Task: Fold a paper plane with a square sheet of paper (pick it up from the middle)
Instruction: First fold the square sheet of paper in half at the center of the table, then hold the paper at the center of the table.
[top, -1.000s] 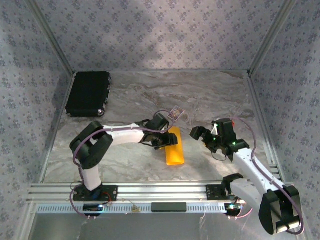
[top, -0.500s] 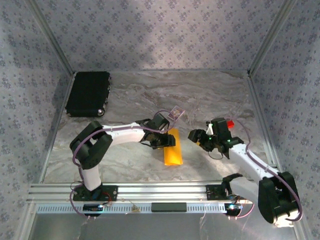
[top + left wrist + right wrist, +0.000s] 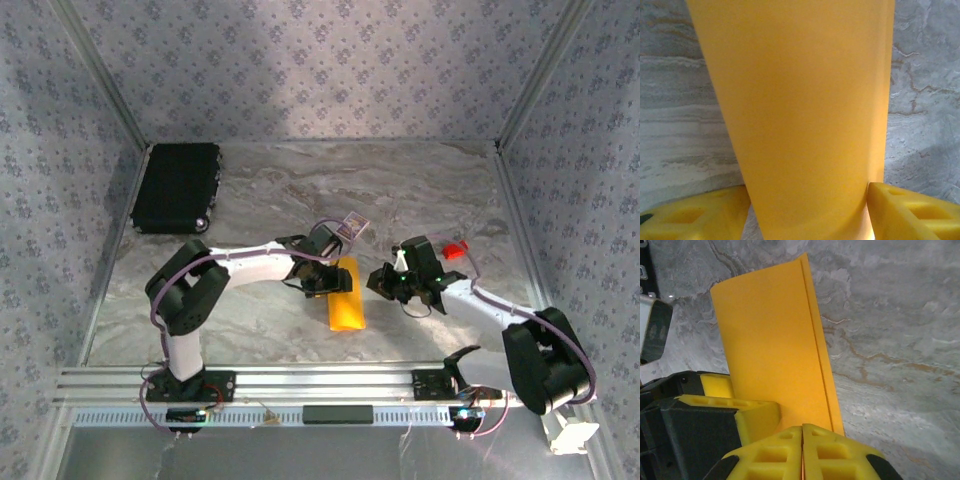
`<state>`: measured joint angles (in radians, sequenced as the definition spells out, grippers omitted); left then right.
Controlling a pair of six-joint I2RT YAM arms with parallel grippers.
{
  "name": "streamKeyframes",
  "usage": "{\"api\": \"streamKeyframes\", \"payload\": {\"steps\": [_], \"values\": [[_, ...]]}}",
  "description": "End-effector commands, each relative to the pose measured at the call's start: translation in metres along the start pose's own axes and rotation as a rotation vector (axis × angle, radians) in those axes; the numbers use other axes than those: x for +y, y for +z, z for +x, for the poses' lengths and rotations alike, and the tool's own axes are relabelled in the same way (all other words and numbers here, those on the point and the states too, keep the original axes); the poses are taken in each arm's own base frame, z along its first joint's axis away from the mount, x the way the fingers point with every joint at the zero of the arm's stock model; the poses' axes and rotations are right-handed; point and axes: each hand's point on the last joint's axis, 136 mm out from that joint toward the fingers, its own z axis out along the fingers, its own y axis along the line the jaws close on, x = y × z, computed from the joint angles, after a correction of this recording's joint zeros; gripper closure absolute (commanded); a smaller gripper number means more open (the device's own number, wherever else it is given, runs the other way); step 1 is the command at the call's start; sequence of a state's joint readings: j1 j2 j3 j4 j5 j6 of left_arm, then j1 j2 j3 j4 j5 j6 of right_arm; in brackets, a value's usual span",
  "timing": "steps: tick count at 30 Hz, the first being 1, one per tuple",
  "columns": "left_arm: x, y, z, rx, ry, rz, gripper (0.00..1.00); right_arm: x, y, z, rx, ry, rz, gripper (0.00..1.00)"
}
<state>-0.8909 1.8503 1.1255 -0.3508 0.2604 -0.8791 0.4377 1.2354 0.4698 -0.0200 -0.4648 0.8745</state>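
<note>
From above, the sheet [image 3: 349, 303] lies on the marble tabletop [image 3: 400, 190] as a long, narrow orange-yellow strip, near the middle and between the two arms. The left gripper [image 3: 330, 282] sits at the strip's far end, its arm reaching across from the left. The right gripper [image 3: 381, 281] is just beside the strip's right edge. A small patterned card [image 3: 352, 224] lies just beyond the strip, a tiny red block [image 3: 456, 249] lies behind the right arm's wrist, and a black case [image 3: 177, 187] sits in the far left corner, well apart from the rest.

In the left wrist view the sheet runs up the middle, smooth and uncreased on this face. A yellow finger [image 3: 690, 220] stands at its left edge and another [image 3: 910, 210] at its right edge. The jaws are spread with the strip between them. Whether they squeeze its edges or merely flank it cannot be told from so close.

In the right wrist view the sheet lies flat on the tabletop, a fold line running along its right side. The right jaws are pressed together, their tips above the table, just short of the strip's right edge. The left gripper's yellow fingers rest on the strip's left part.
</note>
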Motion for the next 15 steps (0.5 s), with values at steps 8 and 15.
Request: {"api": "streamKeyframes", "payload": {"steps": [8,15], "values": [[0.032,0.022,0.016,0.055,-0.004,-0.155,0.35,0.004,0.026,0.012,0.052,0.02,-0.016,1.0],[0.03,0.023,0.017,0.056,0.0,-0.155,0.35,0.0,0.04,0.019,0.101,0.024,-0.021,1.0]]}}
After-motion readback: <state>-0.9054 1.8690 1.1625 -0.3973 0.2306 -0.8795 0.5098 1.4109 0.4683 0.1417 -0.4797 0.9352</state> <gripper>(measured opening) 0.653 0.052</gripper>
